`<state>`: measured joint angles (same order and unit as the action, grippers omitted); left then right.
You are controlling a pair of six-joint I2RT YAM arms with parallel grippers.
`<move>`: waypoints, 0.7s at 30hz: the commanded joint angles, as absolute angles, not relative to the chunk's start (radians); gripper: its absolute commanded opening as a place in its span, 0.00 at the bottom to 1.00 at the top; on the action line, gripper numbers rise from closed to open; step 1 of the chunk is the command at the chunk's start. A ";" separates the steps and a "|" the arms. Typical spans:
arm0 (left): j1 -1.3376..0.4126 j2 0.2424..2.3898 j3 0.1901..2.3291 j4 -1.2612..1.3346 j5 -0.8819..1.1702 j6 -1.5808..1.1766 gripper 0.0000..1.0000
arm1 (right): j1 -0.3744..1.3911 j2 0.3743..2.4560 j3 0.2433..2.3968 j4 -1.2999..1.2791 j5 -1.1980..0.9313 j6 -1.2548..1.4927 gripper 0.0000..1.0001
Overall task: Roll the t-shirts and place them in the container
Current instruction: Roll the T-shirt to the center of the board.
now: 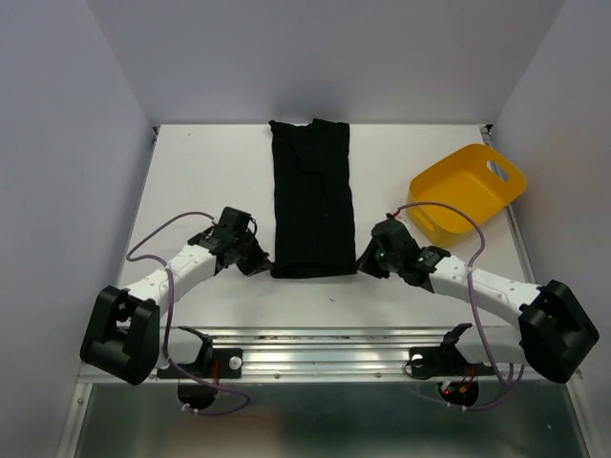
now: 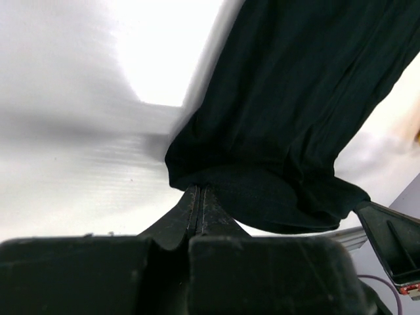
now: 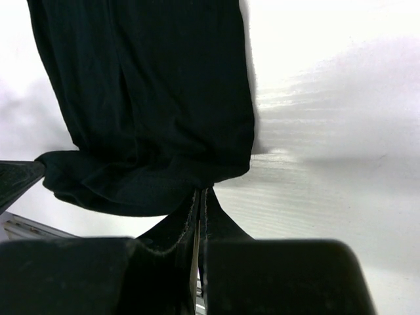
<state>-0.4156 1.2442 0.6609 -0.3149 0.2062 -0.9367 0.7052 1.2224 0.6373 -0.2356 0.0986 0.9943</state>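
A black t-shirt [image 1: 310, 196] lies folded into a long narrow strip down the middle of the white table, its near end lifted slightly. My left gripper [image 1: 260, 262] is shut on the near left corner of the t-shirt [image 2: 289, 131], the cloth bunched just past the fingertips [image 2: 198, 191]. My right gripper [image 1: 366, 260] is shut on the near right corner of the t-shirt [image 3: 151, 105], cloth bunched at its fingertips [image 3: 200, 192]. The far end of the shirt lies flat near the back wall.
A yellow plastic tub [image 1: 467, 190] stands tilted at the right of the table [image 1: 191, 181], close behind my right arm. White walls enclose the back and sides. A metal rail [image 1: 315, 345] runs along the near edge.
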 commanded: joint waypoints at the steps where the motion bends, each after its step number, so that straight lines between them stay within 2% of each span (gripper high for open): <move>1: -0.400 1.278 0.725 -0.268 0.201 -0.894 0.00 | 0.680 1.253 0.704 -0.232 0.133 0.951 0.01; 21: -0.390 1.454 0.801 -0.181 0.195 -0.827 0.00 | 0.632 1.384 0.764 -0.199 0.147 0.899 0.01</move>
<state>-0.3969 1.4303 0.7547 -0.2161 0.2062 -0.8661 0.6510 1.3640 0.7143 -0.2310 0.1085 0.9257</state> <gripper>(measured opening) 0.017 0.021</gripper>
